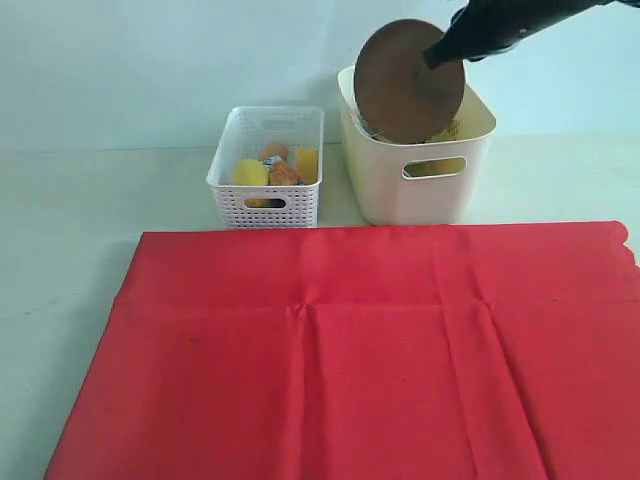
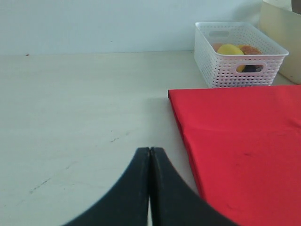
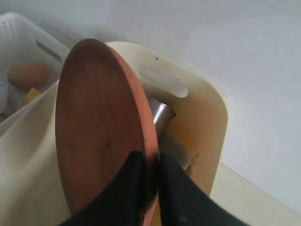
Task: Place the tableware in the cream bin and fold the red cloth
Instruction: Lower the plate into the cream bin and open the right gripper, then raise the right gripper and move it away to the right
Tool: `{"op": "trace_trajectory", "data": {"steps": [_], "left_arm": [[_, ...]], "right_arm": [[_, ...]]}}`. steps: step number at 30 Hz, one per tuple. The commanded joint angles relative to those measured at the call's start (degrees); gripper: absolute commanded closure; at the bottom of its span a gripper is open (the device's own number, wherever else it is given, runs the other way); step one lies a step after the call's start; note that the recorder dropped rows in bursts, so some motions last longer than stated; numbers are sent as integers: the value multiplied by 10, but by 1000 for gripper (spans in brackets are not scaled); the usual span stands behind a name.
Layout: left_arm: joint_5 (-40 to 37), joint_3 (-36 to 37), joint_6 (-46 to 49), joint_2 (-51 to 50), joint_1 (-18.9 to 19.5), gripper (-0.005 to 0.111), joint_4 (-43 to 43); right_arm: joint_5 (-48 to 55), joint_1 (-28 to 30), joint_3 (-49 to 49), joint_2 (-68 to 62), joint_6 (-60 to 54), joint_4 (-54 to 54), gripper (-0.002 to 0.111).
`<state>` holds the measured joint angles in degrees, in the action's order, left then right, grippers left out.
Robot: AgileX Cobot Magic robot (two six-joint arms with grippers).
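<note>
1. Your right gripper (image 1: 437,55) is clamped on the rim of the round brown plate (image 1: 405,85). Its black fingers (image 3: 181,197) pinch the edge from both faces.
2. The plate stands on edge, slightly tilted, over the tall cream plastic bin (image 1: 385,195). Its lower part dips into the bin's opening.
3. Behind the plate, inside the bin, you can see a steel cup (image 3: 160,115) leaning at an angle. The plate hides most of the bin's other contents.
4. Your left gripper (image 2: 149,153) is closed tight on nothing, the two fingers pressed together. It is held well above the pale table (image 2: 70,94), near the cloth's side edge.
5. The large bright red cloth (image 1: 350,350) lies spread flat and unfolded on the table in front of both containers. It shows a few creases, and a scalloped edge at the right of the exterior view.
6. The low white perforated basket (image 1: 265,205) sits just beside the cream bin, holding yellow and orange food pieces (image 2: 228,49).
</note>
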<state>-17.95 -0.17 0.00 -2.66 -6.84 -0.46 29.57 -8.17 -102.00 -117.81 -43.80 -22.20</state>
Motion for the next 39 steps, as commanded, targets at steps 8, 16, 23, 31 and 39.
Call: {"op": "trace_trajectory", "data": {"steps": [8, 16, 23, 31, 39], "left_arm": [[2, 2, 0, 2, 2, 107, -3], [2, 2, 0, 2, 2, 107, -3], [2, 2, 0, 2, 2, 107, -3], [2, 2, 0, 2, 2, 107, -3], [2, 2, 0, 2, 2, 107, -3]], "right_arm": [[-17, -8, -9, -38, 11, 42, 88], [17, -8, -9, -14, 71, 43, 49], [87, -8, -9, 41, 140, 55, 49], [200, -8, -9, 96, 210, 80, 49], [299, -8, 6, 134, 267, 91, 52]]}}
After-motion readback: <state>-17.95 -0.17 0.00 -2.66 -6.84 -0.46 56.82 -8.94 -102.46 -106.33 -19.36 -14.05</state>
